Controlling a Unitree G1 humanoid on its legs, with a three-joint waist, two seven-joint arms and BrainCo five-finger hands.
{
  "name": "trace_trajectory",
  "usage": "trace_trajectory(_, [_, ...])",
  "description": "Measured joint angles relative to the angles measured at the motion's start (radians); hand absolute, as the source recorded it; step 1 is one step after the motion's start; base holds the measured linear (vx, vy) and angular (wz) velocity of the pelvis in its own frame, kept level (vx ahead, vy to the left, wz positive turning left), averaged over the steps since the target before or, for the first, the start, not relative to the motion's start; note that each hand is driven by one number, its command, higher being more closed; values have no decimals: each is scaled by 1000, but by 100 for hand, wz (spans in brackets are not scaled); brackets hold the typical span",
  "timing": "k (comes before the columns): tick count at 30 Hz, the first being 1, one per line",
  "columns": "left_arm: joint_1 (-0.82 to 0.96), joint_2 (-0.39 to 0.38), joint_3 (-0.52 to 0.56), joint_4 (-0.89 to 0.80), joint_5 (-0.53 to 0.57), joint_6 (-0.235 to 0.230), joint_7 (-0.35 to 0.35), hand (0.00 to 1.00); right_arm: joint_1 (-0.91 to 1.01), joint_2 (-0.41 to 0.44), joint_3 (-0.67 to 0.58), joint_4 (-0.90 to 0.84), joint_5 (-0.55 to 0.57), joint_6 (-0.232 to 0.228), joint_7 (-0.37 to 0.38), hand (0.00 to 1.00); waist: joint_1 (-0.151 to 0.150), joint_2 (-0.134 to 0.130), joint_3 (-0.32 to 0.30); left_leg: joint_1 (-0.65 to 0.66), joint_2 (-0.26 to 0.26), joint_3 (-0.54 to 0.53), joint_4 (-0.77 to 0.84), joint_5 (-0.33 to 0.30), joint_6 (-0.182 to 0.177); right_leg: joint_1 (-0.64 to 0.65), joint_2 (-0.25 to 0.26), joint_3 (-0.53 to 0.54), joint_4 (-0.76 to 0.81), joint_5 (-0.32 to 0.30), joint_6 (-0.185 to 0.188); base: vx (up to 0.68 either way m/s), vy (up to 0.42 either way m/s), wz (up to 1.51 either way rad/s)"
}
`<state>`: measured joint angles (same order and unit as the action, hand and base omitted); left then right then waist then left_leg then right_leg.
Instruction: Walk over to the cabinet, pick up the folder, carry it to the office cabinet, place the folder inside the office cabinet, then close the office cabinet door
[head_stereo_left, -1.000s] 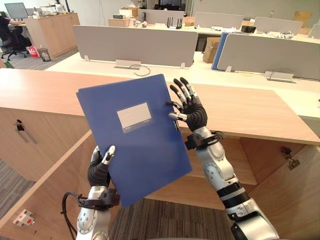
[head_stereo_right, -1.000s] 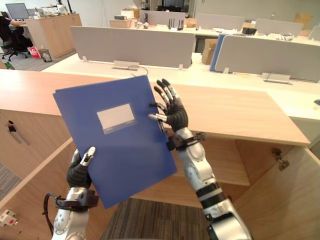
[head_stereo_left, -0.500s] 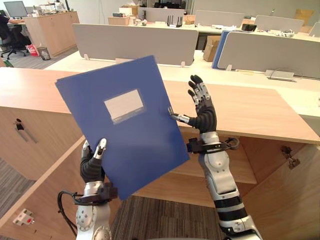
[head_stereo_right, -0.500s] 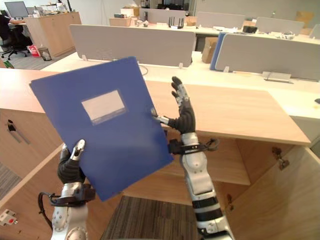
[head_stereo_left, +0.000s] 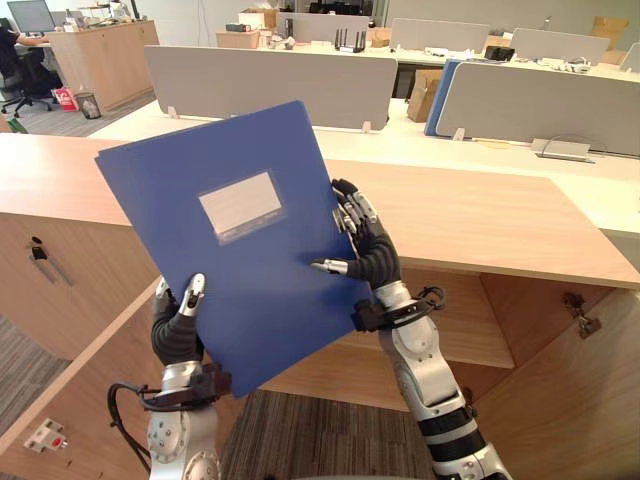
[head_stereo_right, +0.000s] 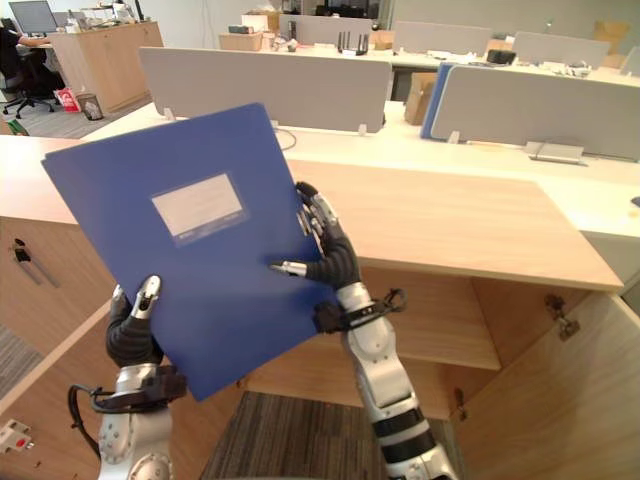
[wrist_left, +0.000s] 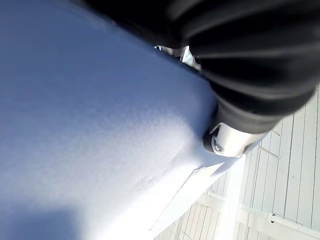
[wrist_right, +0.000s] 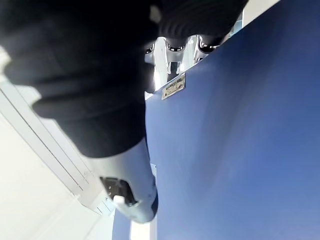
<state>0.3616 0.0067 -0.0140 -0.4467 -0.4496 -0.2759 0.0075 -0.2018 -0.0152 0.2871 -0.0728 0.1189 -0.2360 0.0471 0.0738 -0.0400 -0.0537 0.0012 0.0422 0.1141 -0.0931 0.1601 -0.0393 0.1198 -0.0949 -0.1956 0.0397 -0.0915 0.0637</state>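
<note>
The blue folder (head_stereo_left: 240, 240) is held up, tilted, above the open office cabinet (head_stereo_left: 500, 220). The right hand (head_stereo_left: 365, 255), still spread, is now at its right edge, thumb across the front. The left hand (head_stereo_left: 175, 330) grips its lower corner, so lowering it inside looks next.

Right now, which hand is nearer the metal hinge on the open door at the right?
Right. The right hand is open at the folder's right edge, with the hinge off to its right; the left hand pinches the folder's lower left edge, farther off.
</note>
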Motion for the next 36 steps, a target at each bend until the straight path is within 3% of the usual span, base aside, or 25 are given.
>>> trace_trajectory(7, [1,39,4,0,-29,-2,-1,100,-26,-20,20,127,194,1,23,0,2,-1,0,0,0,0,0,0,0,0,5,0,-1,1,-1,0,0,0])
trace_trajectory(12, [0,62,8,-4,-122,-8,-17,100,-135,-22,20,267,301,20,25,0,5,-1,0,0,0,0,0,0,0,0,5,1,-1,2,-2,0,0,0])
trace_trajectory(22, [-24,113,31,-15,-182,-13,-19,100,-263,-26,61,399,371,24,31,0,18,-1,0,-1,1,4,1,0,0,-2,6,5,-2,3,-5,0,0,0])
trace_trajectory(24, [-25,128,31,-16,-183,-17,-19,100,-284,-49,85,424,377,36,46,0,20,-1,0,-2,1,5,1,0,0,-4,6,7,-3,3,-5,0,0,0])
trace_trajectory(28, [-26,212,31,-36,-180,-36,-20,100,-392,-225,272,446,450,89,132,0,21,-5,2,-8,3,7,4,1,-1,-11,8,10,-5,7,-9,0,0,0])
trace_trajectory(29, [-30,232,31,-36,-178,-46,-21,100,-419,-266,309,446,456,98,157,100,21,-6,3,-10,3,7,4,1,-1,-13,8,10,-5,7,-9,0,0,0])
trace_trajectory(30, [-37,264,31,-36,-177,-56,-27,100,-466,-337,371,442,478,108,185,100,22,-6,2,-16,4,7,5,2,-2,-18,9,10,-6,9,-9,0,0,0])
trace_trajectory(36, [-42,322,22,-36,-194,-96,-68,100,-581,-554,512,353,603,128,281,100,24,-8,3,-19,4,7,5,1,-2,-19,11,12,-8,12,-10,0,0,0])
